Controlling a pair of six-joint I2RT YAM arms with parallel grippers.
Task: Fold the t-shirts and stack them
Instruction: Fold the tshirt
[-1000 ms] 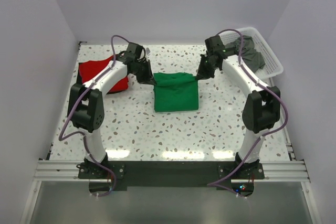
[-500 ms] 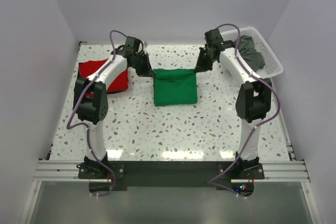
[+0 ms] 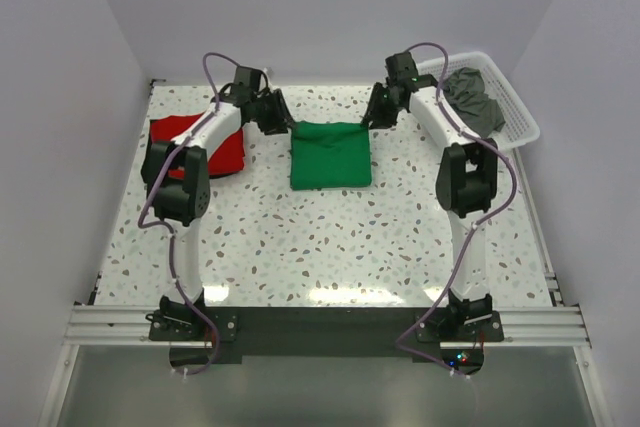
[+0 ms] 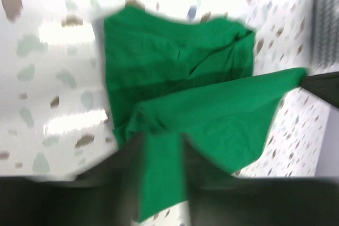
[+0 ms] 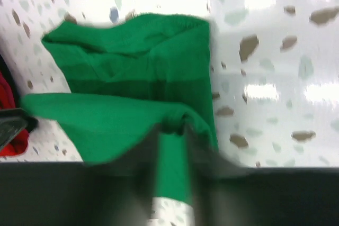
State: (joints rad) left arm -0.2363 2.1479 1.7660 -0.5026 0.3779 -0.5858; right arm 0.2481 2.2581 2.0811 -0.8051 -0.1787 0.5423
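Observation:
The bright green t-shirt (image 3: 330, 157) lies folded into a rectangle mid-table. Its far edge is lifted and stretched between my two grippers. The left gripper (image 3: 287, 126) is at the far left corner, and in the left wrist view its jaws (image 4: 163, 149) are opening to let go of a strip of the green t-shirt (image 4: 175, 67). The right gripper (image 3: 371, 119) is at the far right corner, its jaws (image 5: 172, 144) likewise letting go of a bunched bit of green t-shirt (image 5: 132, 62). A red t-shirt (image 3: 205, 142) lies folded at the far left. A dark grey t-shirt (image 3: 470, 97) sits in the basket.
The white lattice basket (image 3: 515, 112) stands at the back right corner, close behind the right arm. White walls close in the table on three sides. The speckled tabletop (image 3: 330, 247) runs from the green shirt to the arm bases.
Both grippers have moved toward the back wall, drawing the green shirt's far edge with them. The shirt now lies a little farther back and looks shorter front to back.

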